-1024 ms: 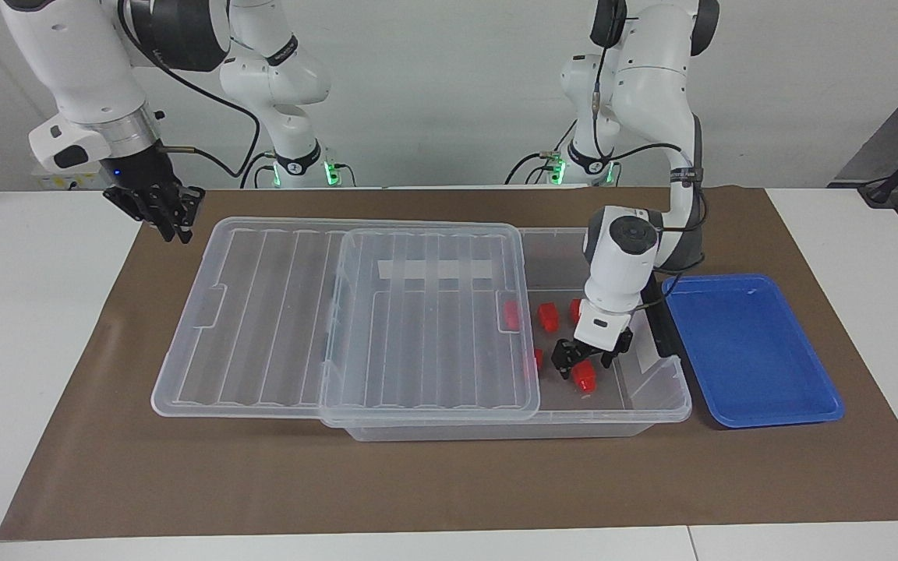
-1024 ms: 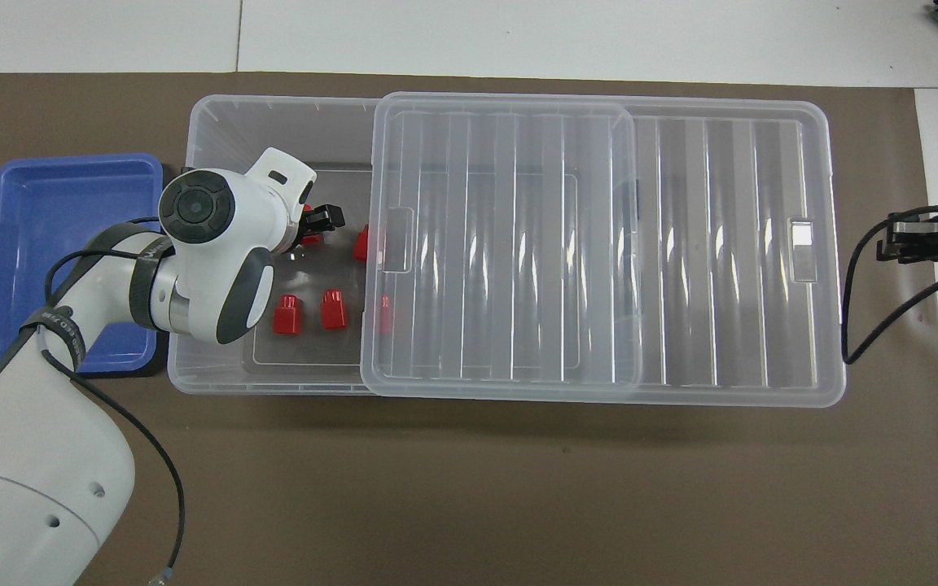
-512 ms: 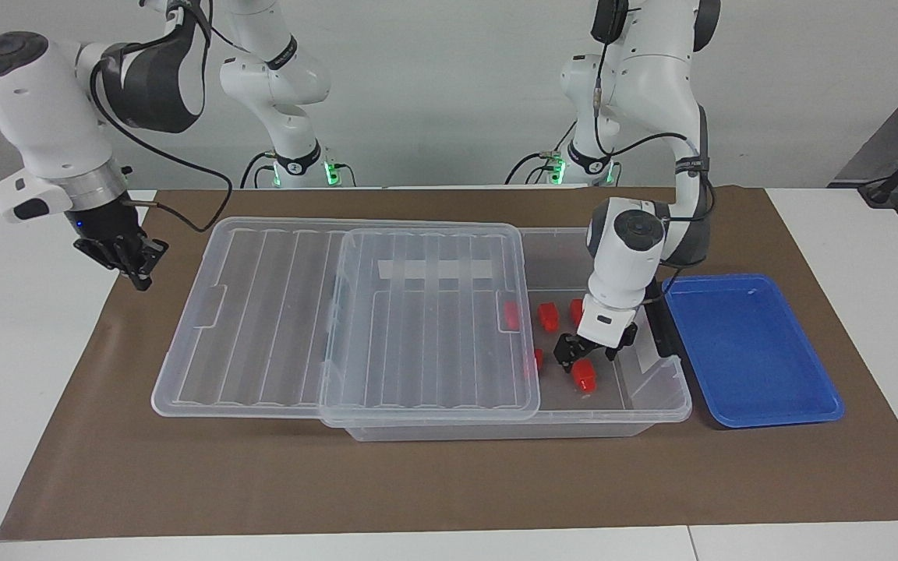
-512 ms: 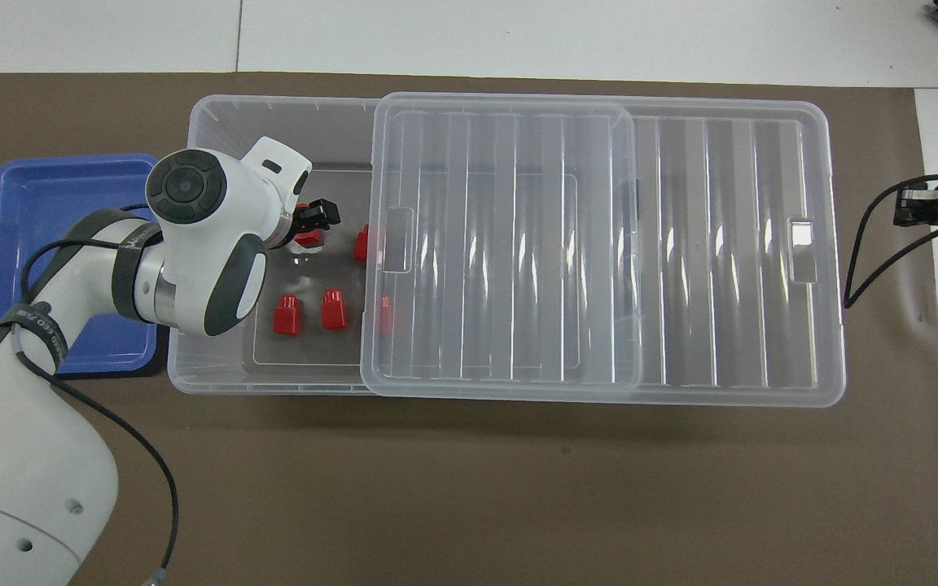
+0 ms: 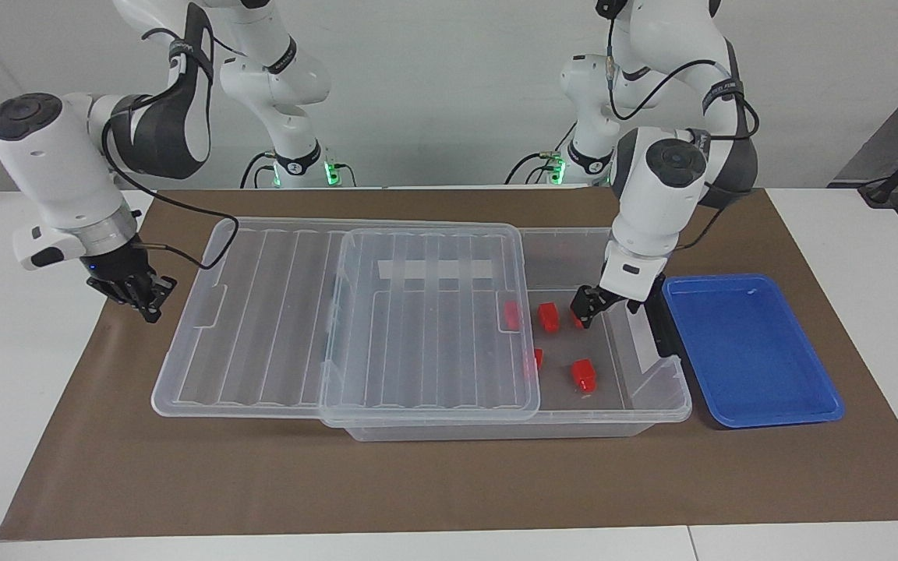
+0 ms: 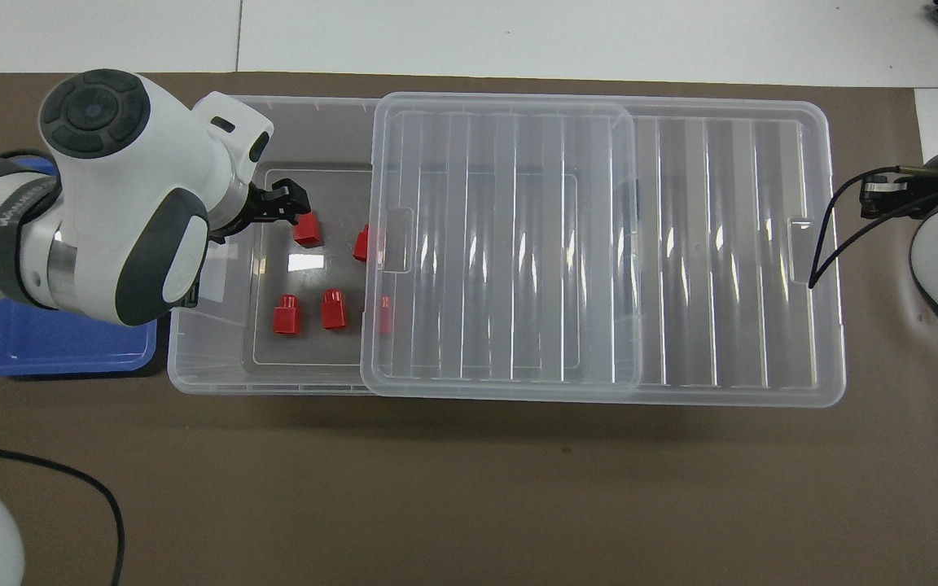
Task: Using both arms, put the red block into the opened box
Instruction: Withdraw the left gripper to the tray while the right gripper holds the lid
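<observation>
The box (image 5: pixel 655 405) is a clear bin whose ribbed lid (image 5: pixel 340 312) is slid toward the right arm's end, leaving the other end uncovered. Several red blocks lie on its floor. One red block (image 5: pixel 583 375) (image 6: pixel 306 229) lies alone, farthest from the robots. Two more (image 5: pixel 548 315) (image 6: pixel 286 315) lie nearer the robots, and others show through the lid's edge (image 6: pixel 385 315). My left gripper (image 5: pixel 607 310) (image 6: pixel 278 210) hangs open and empty over the uncovered end. My right gripper (image 5: pixel 143 305) (image 6: pixel 874 199) is shut, beside the lid's overhanging end, holding nothing.
A shallow blue tray (image 5: pixel 753 351) (image 6: pixel 62 350) lies beside the box at the left arm's end, partly under the left arm in the overhead view. A brown mat (image 5: pixel 418 483) covers the table under everything.
The left gripper lifted away from the lone red block, which stays on the box floor. The right gripper swung down beside the lid's end and closed fully.
</observation>
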